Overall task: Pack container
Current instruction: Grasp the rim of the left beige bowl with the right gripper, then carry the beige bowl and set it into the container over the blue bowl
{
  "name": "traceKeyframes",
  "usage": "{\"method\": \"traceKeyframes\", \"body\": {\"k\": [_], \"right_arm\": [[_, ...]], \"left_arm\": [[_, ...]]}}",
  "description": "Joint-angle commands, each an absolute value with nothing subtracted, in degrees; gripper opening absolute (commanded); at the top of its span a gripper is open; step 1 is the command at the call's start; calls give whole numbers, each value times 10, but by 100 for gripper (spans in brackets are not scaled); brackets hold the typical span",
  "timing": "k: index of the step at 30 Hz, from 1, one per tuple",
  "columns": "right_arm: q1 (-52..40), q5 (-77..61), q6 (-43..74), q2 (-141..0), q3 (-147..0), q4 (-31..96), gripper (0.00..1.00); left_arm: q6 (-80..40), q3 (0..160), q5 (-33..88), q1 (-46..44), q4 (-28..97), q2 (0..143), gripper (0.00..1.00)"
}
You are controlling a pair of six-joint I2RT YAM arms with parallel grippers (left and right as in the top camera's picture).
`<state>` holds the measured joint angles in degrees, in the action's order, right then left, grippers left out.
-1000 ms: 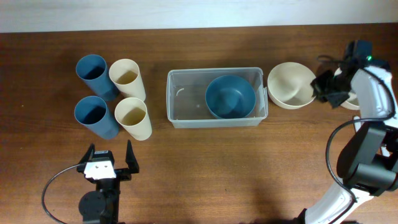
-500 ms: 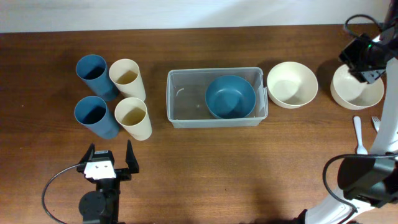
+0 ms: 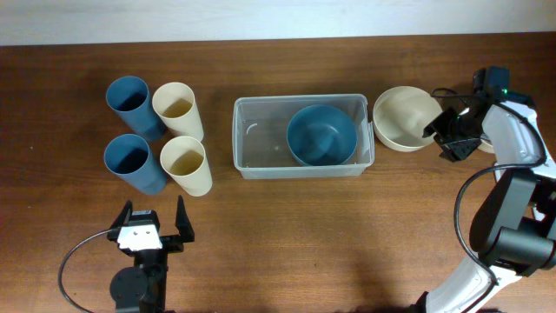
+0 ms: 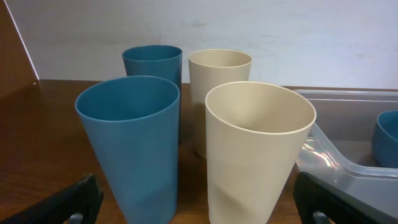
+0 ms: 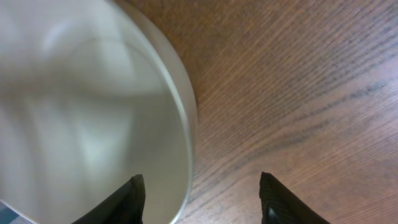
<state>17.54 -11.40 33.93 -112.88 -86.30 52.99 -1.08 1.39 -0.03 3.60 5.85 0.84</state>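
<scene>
At the centre of the wooden tabletop [image 3: 347, 235], one clear container [image 3: 300, 98] is sitting, holding a single blue bowl [image 3: 321, 135] in its right half. One cream bowl [image 3: 404, 117] is sitting just beside its right end. Four cups are standing upright at left: two blue cups [image 3: 129, 96] and two cream cups [image 3: 176, 104]. Right claw [image 5: 202, 199] is hanging open, its fingers straddling the cream bowl's rim. Left claw [image 3: 154, 213] is resting open near the cups, gripping nothing.

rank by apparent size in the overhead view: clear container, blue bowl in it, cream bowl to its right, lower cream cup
1. clear container, plainly largest
2. blue bowl and cream bowl: about alike, so not ranked
3. lower cream cup, smallest
</scene>
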Motion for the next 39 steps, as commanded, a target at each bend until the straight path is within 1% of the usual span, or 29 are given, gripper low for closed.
{"method": "traceKeyframes", "body": {"k": [1, 5, 8, 11, 12, 15, 16, 17, 19, 20, 21, 23, 25, 29, 32, 35, 38, 39], "right_arm": [[172, -123, 346, -1120, -853, 520, 61], [171, -124, 350, -1134, -846, 505, 62], [168, -126, 351, -1148, -845, 496, 60], [167, -127, 357, -1152, -845, 487, 46], [167, -127, 357, -1153, -845, 483, 43], [167, -129, 357, -1159, -845, 476, 44], [167, -129, 357, -1164, -845, 476, 47], [167, -129, 357, -1167, -845, 477, 48], [166, -129, 357, -1180, -845, 475, 48], [165, -129, 356, -1186, -845, 475, 46], [165, -129, 356, -1190, -845, 475, 40], [165, -129, 357, -1192, -845, 475, 18], [165, -129, 360, -1192, -846, 475, 5], [165, -131, 361, -1192, -853, 486, 4], [166, -131, 361, -1185, -878, 517, 4], [169, -129, 360, -1171, -925, 556, 4], [174, -130, 360, -1154, -999, 598, 4], [176, -134, 350, -1148, -1045, 619, 4]], "left_arm": [[-2, 11, -4, 35, 58, 4, 100], [-2, 11, -4, 35, 58, 4, 100], [-2, 11, -4, 35, 58, 4, 100], [-2, 11, -4, 35, 58, 4, 100], [-2, 11, -4, 35, 58, 4, 100], [-2, 11, -4, 35, 58, 4, 100], [-2, 11, -4, 35, 58, 4, 100], [-2, 11, -4, 35, 58, 4, 100], [-2, 11, -4, 35, 58, 4, 100], [-2, 11, -4, 35, 58, 4, 100], [-2, 11, -4, 35, 58, 4, 100], [-2, 11, -4, 35, 58, 4, 100], [-2, 11, -4, 35, 58, 4, 100], [-2, 11, -4, 35, 58, 4, 100], [-2, 11, -4, 35, 58, 4, 100], [-2, 11, -4, 35, 58, 4, 100], [-2, 11, -4, 35, 58, 4, 100], [-2, 11, -4, 35, 58, 4, 100]]}}
